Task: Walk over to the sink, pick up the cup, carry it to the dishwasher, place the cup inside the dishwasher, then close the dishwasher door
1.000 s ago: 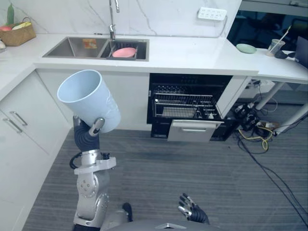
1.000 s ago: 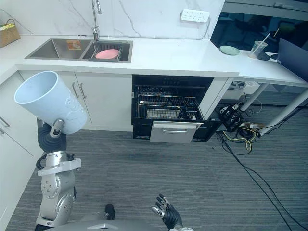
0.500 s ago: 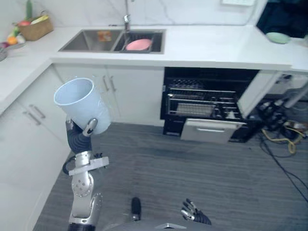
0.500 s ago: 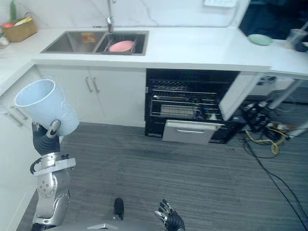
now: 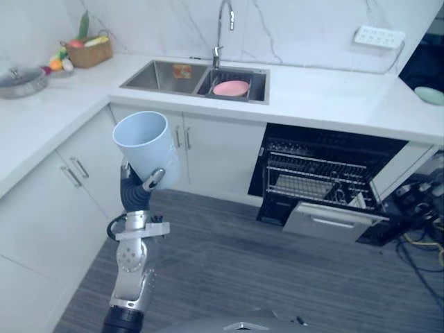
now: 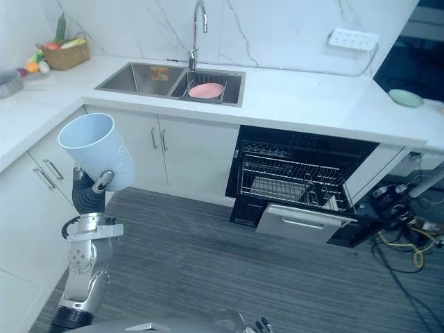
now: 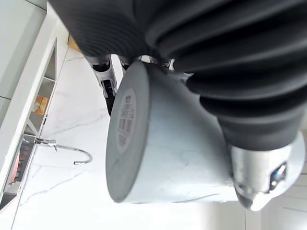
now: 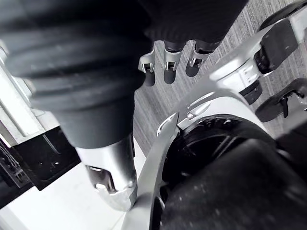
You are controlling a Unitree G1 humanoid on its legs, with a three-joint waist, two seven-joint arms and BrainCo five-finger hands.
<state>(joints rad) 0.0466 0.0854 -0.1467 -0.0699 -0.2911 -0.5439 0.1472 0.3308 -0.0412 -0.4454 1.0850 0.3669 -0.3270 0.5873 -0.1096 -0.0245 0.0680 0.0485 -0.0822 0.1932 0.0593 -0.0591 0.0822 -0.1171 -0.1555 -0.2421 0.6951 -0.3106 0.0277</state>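
Observation:
A pale blue cup [image 5: 146, 147] is held up in front of the lower cabinets, mouth up and tilted slightly left. My left hand [image 5: 137, 193] is shut on its base; in the left wrist view the thumb [image 7: 259, 177] lies along the cup [image 7: 163, 143]. The dishwasher [image 5: 326, 225] stands open under the counter to the right, its wire rack [image 5: 316, 180] showing. The steel sink [image 5: 156, 73] is set in the counter behind the cup, with a pink bowl [image 5: 230, 88] in its right basin. My right hand [image 8: 168, 62] hangs low over the floor with relaxed fingers.
White cabinets [image 5: 41, 208] run along the left side. A fruit basket [image 5: 90, 52] and a lidded pan [image 5: 21, 80] sit on the left counter. A green plate [image 5: 430, 95] lies at the far right. Loose cables [image 5: 416, 239] lie on the floor past the dishwasher.
The whole picture has shifted as the camera moved: sink and dishwasher now sit further right. The cup stays in my left hand, held more upright than before.

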